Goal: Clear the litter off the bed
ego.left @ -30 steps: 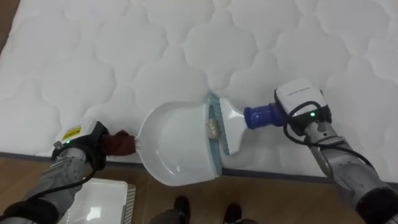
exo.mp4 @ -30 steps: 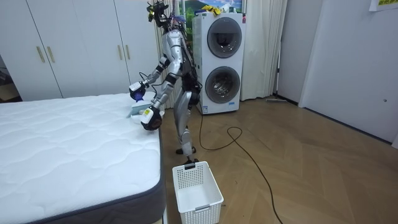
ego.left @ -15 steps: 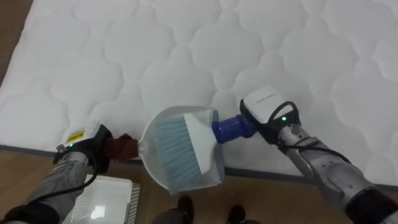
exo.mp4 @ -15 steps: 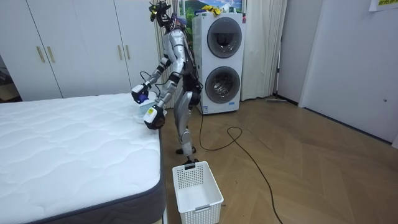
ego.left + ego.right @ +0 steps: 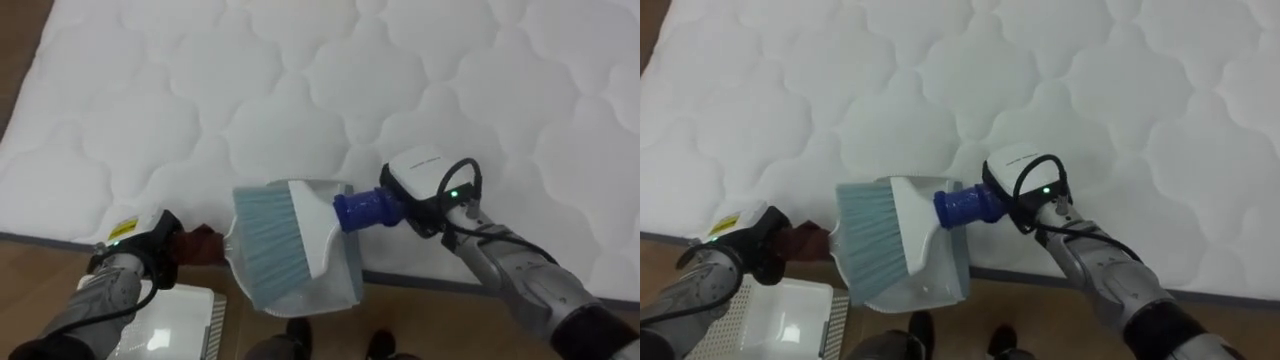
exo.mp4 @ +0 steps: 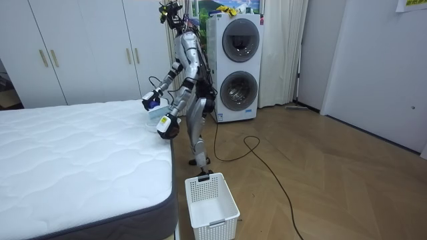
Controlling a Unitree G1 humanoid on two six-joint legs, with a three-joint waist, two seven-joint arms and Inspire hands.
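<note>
The white quilted mattress [image 5: 300, 80] lies under both arms. At its near edge my left hand [image 5: 140, 255] is shut on the dark red handle [image 5: 195, 243] of a white dustpan [image 5: 310, 290], which hangs tilted over the bed's edge. My right hand [image 5: 430, 185] is shut on the blue handle [image 5: 365, 210] of a hand brush. The brush's pale blue bristles [image 5: 268, 242] lie inside the pan and hide what is in it. In the room view I stand at the bed's corner, both arms held over it.
A white slatted basket [image 5: 170, 320] stands on the wooden floor below my left hand, also seen as the basket [image 6: 212, 200] near the bed's foot. A stacked washer and dryer [image 6: 237, 60] and white wardrobes [image 6: 67, 47] line the far wall.
The brush has swept left from the pan's mouth into the pan, covering the small pale scrap. The pan has stayed in about the same place at the mattress edge.
</note>
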